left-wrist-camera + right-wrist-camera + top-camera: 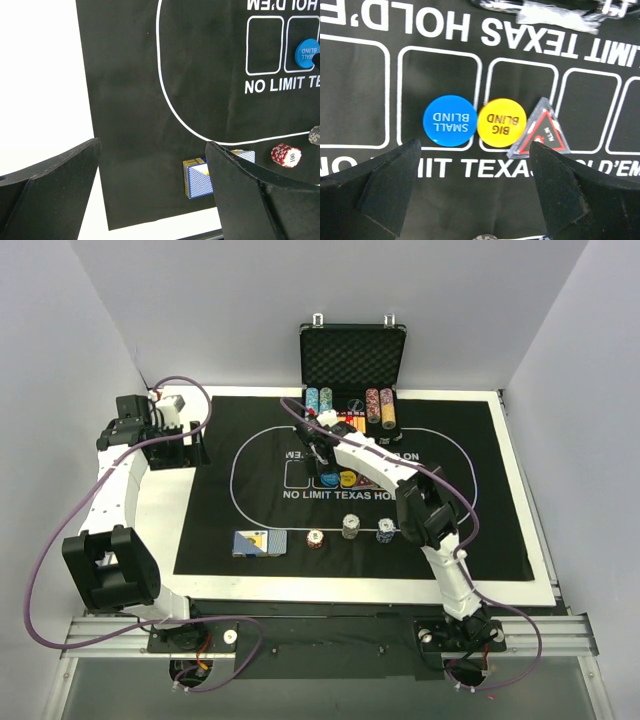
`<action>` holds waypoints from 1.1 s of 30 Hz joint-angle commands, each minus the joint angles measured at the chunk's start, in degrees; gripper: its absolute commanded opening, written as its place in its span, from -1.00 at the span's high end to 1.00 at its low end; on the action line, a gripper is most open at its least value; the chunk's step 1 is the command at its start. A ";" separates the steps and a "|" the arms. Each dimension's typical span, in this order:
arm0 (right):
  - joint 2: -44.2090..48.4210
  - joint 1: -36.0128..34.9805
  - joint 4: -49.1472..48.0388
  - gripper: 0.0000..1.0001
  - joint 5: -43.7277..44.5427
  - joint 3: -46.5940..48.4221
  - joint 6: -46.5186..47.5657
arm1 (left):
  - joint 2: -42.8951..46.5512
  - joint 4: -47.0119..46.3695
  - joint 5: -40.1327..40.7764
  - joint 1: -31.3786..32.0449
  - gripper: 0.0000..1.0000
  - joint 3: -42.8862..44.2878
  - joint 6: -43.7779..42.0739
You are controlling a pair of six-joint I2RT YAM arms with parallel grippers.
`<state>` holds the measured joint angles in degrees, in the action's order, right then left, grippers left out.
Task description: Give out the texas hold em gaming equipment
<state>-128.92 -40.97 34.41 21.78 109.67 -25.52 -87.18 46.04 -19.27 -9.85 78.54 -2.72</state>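
Broadly, a white table (160, 510) carries the black "NO LIMIT TEXAS HOLD'EM" mat (205, 530). At the mat's far edge stands the foam-lined case (352, 348), its lid up and rows of poker chips (379, 406) lying in its tray.

The right gripper (475, 147) hangs over the printed card boxes in the middle of the mat, jaws spread wide with nothing between them. The left gripper (152, 147) sits over the mat's left edge, jaws equally wide and empty.

Near the mat's front left, outside the white oval, lies the blue-backed deck of cards (259, 542); in the left wrist view one finger partly hides it. To its right, three short chip stacks stand apart in a row: red (316, 538), grey (351, 527) and blue-and-white (386, 531).

Below the right gripper, the blue SMALL BLIND disc (447, 120) and the yellow BIG BLIND disc (501, 123) lie side by side, with a clear triangular marker (544, 132) just beside the yellow one.
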 commanded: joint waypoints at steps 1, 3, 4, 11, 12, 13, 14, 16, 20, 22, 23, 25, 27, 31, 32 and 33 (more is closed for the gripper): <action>-1.33 0.62 -2.07 -0.65 -6.03 0.99 2.31 | -0.01 1.24 0.46 -0.26 -0.94 0.38 -2.46; -1.95 0.98 -3.21 -0.59 -8.58 0.81 2.84 | 0.08 1.42 0.20 -0.26 -0.94 0.38 -2.55; -2.38 1.07 -4.17 -0.56 -9.47 0.72 3.36 | 0.08 1.42 0.19 -0.26 -0.94 0.47 -2.55; -4.84 1.68 -5.94 -0.49 -14.75 2.48 3.37 | -0.36 2.65 0.99 -0.26 -0.94 2.05 -3.78; -5.11 1.77 -6.11 -0.49 -14.75 2.48 3.28 | -0.45 3.08 1.16 -0.26 -0.94 2.23 -3.87; -5.46 1.86 -6.29 -0.48 -14.75 2.57 3.28 | -0.36 3.18 1.77 -0.26 -0.94 2.49 -4.22; -5.64 2.03 -6.20 -0.47 -14.92 2.83 3.19 | -0.28 3.26 2.21 -0.26 -0.94 2.58 -4.40; -6.16 2.30 -6.37 -0.45 -14.92 3.10 3.02 | -0.10 3.26 2.57 -0.26 -0.94 2.49 -4.66; -6.52 3.09 -6.46 -0.42 -14.84 2.66 2.58 | -0.01 3.44 2.39 -0.26 -0.95 2.49 -4.49; -6.34 3.00 -6.55 -0.41 -14.14 2.39 2.58 | -0.10 3.35 2.39 -0.26 -0.94 2.49 -4.57; -5.91 3.00 -6.55 -0.41 -13.26 1.96 2.75 | -0.10 3.27 2.48 -0.26 -0.94 2.49 -4.57; -5.12 3.18 -6.64 -0.41 -12.21 1.26 3.19 | -0.27 3.18 2.65 -0.26 -0.94 2.32 -4.66; -4.24 3.09 -6.90 -0.45 -10.89 0.46 3.54 | -0.36 3.09 2.66 -0.26 -0.94 2.05 -4.75; -3.97 3.44 -6.90 -0.47 -10.00 -0.07 4.07 | -0.45 2.74 2.66 -0.26 -0.95 1.53 -4.75; -4.05 3.53 -6.64 -0.47 -9.83 -0.24 4.07 | -0.54 2.65 2.66 -0.26 -0.95 1.53 -4.75; -3.97 3.53 -6.55 -0.46 -9.65 -0.42 4.07 | -0.45 2.74 2.66 -0.26 -0.95 1.61 -4.75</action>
<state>-134.67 -38.11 26.13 9.26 110.30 -22.20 -87.37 49.10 -16.71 -9.85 78.59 -6.70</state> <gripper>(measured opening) 0.731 0.972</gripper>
